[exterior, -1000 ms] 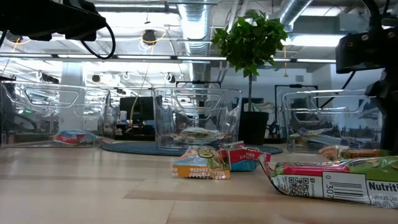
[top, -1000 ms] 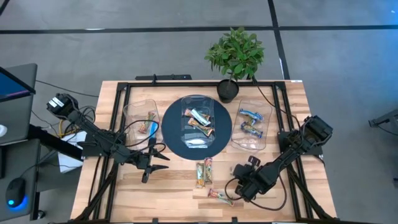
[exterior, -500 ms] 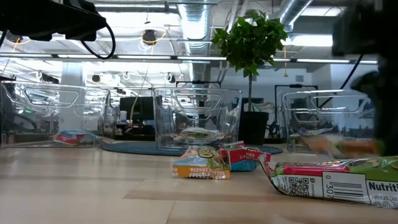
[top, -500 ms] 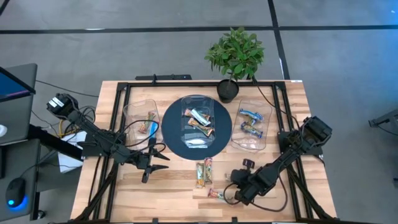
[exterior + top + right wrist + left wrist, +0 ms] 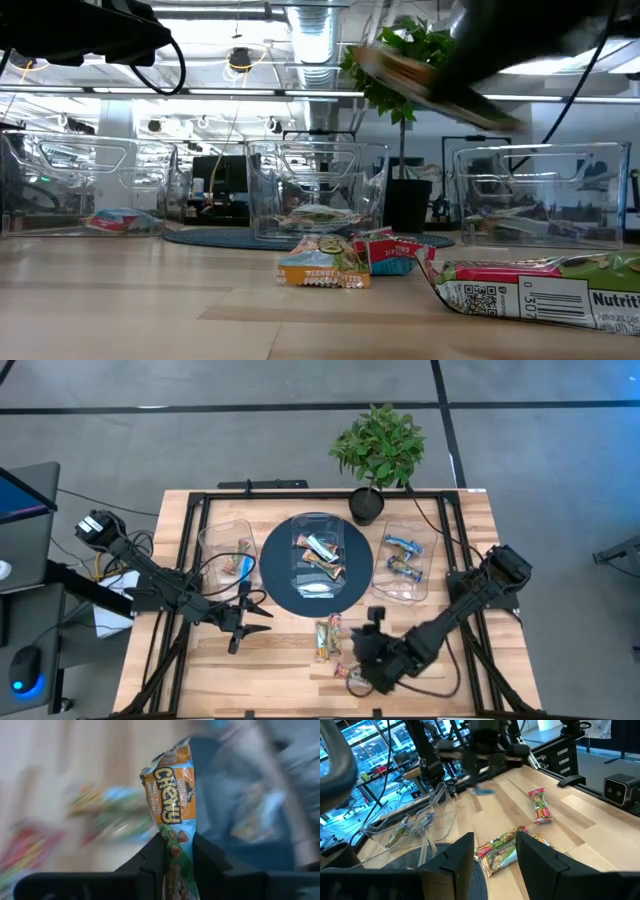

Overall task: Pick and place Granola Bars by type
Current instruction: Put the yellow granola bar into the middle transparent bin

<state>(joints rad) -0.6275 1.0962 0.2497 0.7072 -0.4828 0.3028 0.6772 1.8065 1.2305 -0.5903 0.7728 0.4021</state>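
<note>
Sorting is mid-carry: the right gripper [image 5: 173,851] is clamped on an orange-and-blue granola bar [image 5: 171,805], its two fingers pinching the wrapper's lower end, low and right of centre in the high view near the loose bars [image 5: 328,637] on the wood. Three clear tubs sit across the middle of that view: left tub [image 5: 228,555], centre tub [image 5: 318,555] on a dark round mat [image 5: 277,565], right tub [image 5: 404,560]. The carried bar probably matches the centre tub's, though blur leaves that unsure. Next move calls for swinging up over the matching tub, then releasing. The left gripper [image 5: 256,613] waits at lower left of centre, fingers apart, holding nothing.
</note>
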